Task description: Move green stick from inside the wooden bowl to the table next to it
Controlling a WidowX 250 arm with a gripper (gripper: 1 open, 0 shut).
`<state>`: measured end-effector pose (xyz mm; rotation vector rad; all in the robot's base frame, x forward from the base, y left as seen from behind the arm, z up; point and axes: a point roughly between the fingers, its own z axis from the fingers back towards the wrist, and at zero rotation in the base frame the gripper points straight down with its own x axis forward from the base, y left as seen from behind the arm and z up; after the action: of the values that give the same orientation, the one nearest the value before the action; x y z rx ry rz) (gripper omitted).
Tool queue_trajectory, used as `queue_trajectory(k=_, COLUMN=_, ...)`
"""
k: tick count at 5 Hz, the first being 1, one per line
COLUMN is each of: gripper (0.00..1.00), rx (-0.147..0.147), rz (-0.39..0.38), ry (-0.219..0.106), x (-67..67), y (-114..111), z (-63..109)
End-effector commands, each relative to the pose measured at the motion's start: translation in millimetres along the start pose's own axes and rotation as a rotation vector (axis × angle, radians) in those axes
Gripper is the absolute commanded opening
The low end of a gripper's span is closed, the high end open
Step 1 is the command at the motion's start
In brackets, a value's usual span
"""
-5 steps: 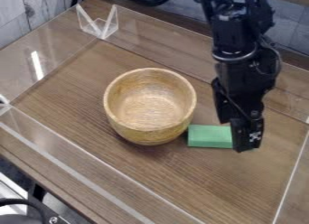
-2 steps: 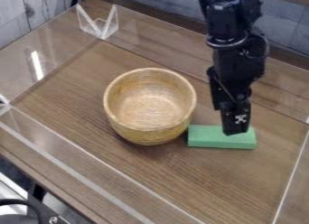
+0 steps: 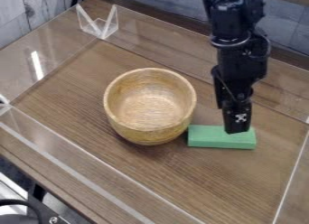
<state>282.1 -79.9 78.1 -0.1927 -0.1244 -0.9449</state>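
Observation:
The green stick (image 3: 212, 137) lies flat on the table (image 3: 72, 79), just right of the wooden bowl (image 3: 133, 126) and almost touching its base. The bowl stands upright and its inside shows nothing in it. My gripper (image 3: 238, 126) points nearly straight down over the right part of the stick, its black fingertips (image 3: 239, 119) low in front of the block's far edge. The jaws stand open and hold nothing, and the stick rests on the table by itself. Part of the stick's far edge is hidden behind the fingers.
Clear acrylic walls (image 3: 49, 142) border the tabletop on all sides. A clear folded stand (image 3: 97, 22) sits at the back left corner. Bare wood lies in front of the bowl and to the right of the stick.
The gripper has shifted slightly left and away along the stick, uncovering its right end. The stick and the bowl have stayed where they were, and the jaws stayed open.

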Motion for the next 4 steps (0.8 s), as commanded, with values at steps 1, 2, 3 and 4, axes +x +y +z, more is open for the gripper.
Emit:
queue_trajectory(k=1, gripper=1.0, rx=0.044, rz=-0.006, ry=-0.036, x=4.8, y=8.9, z=12.5)
queue_trajectory(k=2, gripper=1.0, rx=0.055, rz=0.001, ry=-0.039, x=2.7, y=12.4, z=13.5)
queue_trajectory(k=3, gripper=1.0, rx=0.074, rz=0.032, ry=-0.045, x=4.7, y=19.5, z=22.0)
queue_trajectory(k=4, gripper=1.0, rx=0.105, rz=0.072, ry=-0.057, x=4.9, y=29.9, z=36.1)
